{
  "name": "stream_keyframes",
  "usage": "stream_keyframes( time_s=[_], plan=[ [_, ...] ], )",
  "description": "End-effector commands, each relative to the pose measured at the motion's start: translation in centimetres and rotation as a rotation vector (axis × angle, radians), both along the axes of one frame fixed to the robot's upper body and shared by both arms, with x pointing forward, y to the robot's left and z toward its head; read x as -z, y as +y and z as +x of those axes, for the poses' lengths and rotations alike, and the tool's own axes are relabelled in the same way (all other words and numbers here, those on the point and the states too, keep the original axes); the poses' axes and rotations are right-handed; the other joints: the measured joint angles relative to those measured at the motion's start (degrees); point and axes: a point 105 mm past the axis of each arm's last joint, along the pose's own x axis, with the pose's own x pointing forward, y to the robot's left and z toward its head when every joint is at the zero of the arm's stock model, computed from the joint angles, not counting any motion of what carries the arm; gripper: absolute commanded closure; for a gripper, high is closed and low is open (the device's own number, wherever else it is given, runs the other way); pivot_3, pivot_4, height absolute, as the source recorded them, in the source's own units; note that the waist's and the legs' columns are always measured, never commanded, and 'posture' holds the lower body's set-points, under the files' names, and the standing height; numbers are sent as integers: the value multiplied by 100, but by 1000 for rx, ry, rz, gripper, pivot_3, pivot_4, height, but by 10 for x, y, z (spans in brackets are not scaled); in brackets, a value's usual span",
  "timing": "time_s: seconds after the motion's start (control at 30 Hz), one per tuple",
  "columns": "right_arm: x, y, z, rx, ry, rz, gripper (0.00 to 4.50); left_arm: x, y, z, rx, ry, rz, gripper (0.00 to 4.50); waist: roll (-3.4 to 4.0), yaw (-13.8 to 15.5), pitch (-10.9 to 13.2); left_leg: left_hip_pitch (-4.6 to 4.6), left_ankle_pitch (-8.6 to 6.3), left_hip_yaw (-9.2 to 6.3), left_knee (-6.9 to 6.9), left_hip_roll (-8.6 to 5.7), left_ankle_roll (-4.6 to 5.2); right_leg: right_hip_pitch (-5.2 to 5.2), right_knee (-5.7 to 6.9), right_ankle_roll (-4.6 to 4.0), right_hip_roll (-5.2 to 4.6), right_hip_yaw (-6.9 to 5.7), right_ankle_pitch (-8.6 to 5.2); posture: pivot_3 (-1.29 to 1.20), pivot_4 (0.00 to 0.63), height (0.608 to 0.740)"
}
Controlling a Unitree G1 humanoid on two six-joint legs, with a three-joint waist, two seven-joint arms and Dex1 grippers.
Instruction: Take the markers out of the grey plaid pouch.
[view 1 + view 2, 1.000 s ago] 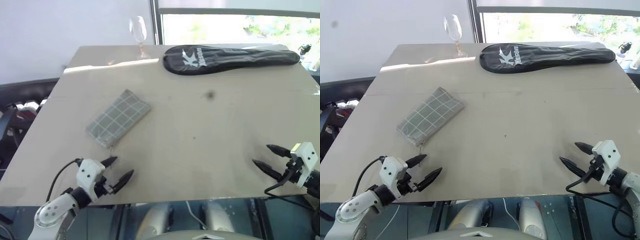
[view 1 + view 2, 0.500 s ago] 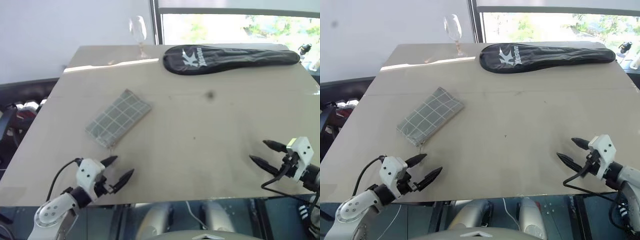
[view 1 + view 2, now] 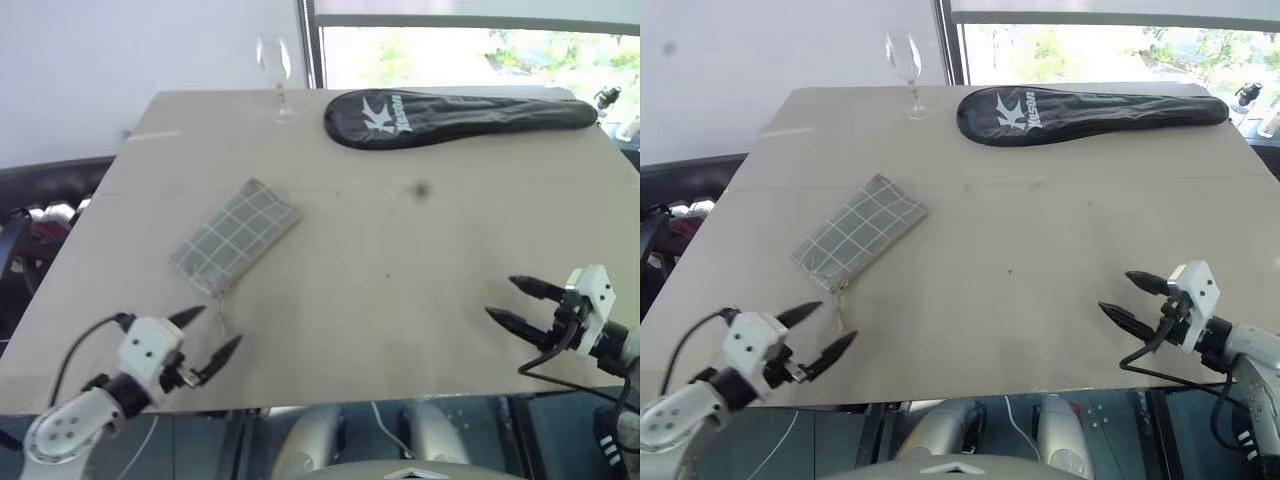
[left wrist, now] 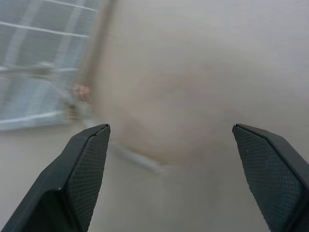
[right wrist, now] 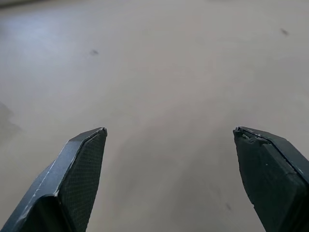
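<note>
Grey plaid pouch [image 3: 236, 237] lies diagonally, zip-pull end nearest the spread, empty left gripper [image 3: 212, 333]; right gripper [image 3: 518, 303] likewise spread, well apart.

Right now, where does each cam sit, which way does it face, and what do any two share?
Left and right eye views: on the head, looking forward and down over the table; left gripper and right gripper show, both open.
Left wrist view: looks along its own fingers at the tabletop.
Right wrist view: looks along its own fingers at bare tabletop.
Shared: the grey plaid pouch is in the eye views and the left wrist view.
</note>
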Motion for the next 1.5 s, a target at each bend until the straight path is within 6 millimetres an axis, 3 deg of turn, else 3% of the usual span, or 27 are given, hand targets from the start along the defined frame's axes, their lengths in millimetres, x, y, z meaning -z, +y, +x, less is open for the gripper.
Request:
stream_keyframes(
  time_s=[0.03, 0.27, 0.5, 0.63, 0.77, 0.87, 0.97, 1.13, 1.23, 1.33, 1.5],
  plan=[
    [-18, 23, -8, -132, -13, 56, 216, -26, 33, 8, -33, -135, 195, 302, 0, 13, 0, 1, 0, -4, 0, 0, 0, -1, 0, 0, 0, -4, 0, 0, 150, 740],
    [-29, 41, -7, -194, -25, 64, 216, -33, 65, 23, 50, -273, 583, 302, -2, 6, 2, -12, -2, -13, -12, -4, 1, 1, -41, 0, -5, -19, 2, 0, 150, 740],
    [-41, 50, -10, -200, -51, 73, 216, -19, 42, 60, 247, -431, 847, 302, -2, 20, 2, -18, -2, -22, -18, -8, 1, 0, -52, 1, -11, -33, 4, 0, 150, 740],
    [-45, 52, -9, -196, -67, 66, 216, 2, 25, 71, 347, -448, 875, 302, -1, 5, 1, -15, -1, -20, -20, -9, 1, -1, -45, 2, -10, -49, 5, 0, 150, 740],
    [-49, 52, -9, -185, -87, 52, 216, 9, 16, 91, 288, -481, 847, 302, 14, 13, -7, -8, -2, -20, -20, -10, 3, 0, -35, 2, -10, -51, 5, 0, 150, 740],
    [-51, 52, -9, -179, -93, 49, 216, 6, 12, 103, 249, -514, 832, 1095, 17, 22, -9, -4, -1, -22, -11, -12, 3, 0, -9, 3, -10, -55, 5, 0, 150, 740],
    [-50, 53, -10, -174, -98, 47, 216, 7, 7, 108, 251, -524, 821, 2500, 17, 4, -9, -1, -1, -22, -10, -12, 3, -1, 6, 3, -9, -53, 4, 0, 150, 740],
    [-49, 55, -9, -168, -104, 47, 216, 5, 1, 112, 238, -537, 801, 4428, 57, 42, -34, 5, -1, -21, -4, -14, 3, -2, 20, 3, -13, -53, 4, 0, 150, 740],
    [-46, 60, -5, -163, -103, 38, 216, -1, -8, 114, 245, -565, 771, 4470, 65, 45, -39, 9, 0, -22, -1, -15, 3, 0, 26, 3, -12, -53, 4, 0, 150, 740],
    [-38, 70, 5, -142, -113, -6, 216, -11, -34, 113, 300, -634, 715, 4470, 64, 43, -40, 8, 0, -22, 3, -15, 2, 0, 30, 3, -12, -53, 4, 0, 150, 740],
    [-24, 108, 17, -182, -124, -37, 216, -21, -74, 115, 356, -693, 631, 4470, 50, -6, -41, -8, 15, -21, 10, -16, -24, -9, 24, 3, -13, -53, 4, 0, 150, 740]
  ],
)
